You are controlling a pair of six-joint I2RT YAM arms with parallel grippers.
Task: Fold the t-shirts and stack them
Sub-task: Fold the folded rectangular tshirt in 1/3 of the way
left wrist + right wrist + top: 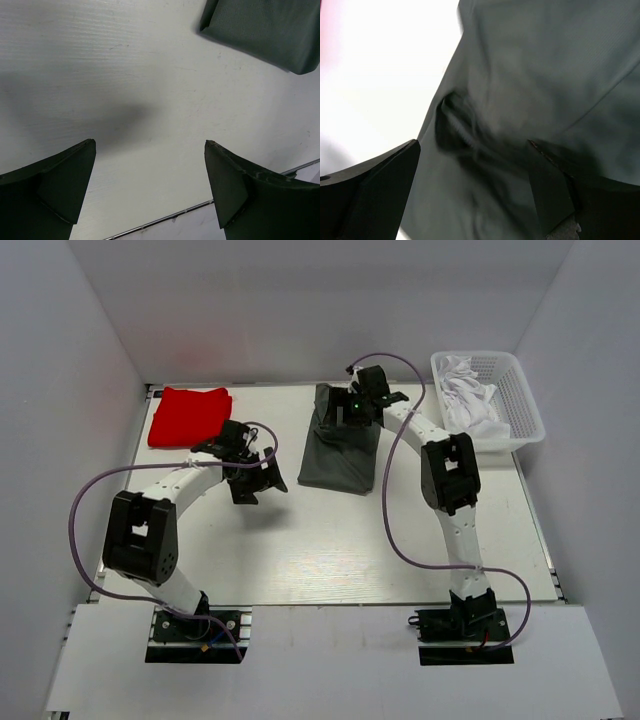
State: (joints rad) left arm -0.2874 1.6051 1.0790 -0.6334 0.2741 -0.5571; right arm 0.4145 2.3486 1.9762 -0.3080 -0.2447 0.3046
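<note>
On the counter [330, 540], the left t-shirt [190, 417] lies in the far left corner, with the middle t-shirt [335, 462] to its right. A basket [530, 405] holding cloth [468, 400] sits far right. The right gripper [352, 412] hangs over the middle t-shirt's far end.

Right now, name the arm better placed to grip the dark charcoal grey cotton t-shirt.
Right: the right gripper hovers open directly over that t-shirt; the left gripper hangs open above bare table.
</note>
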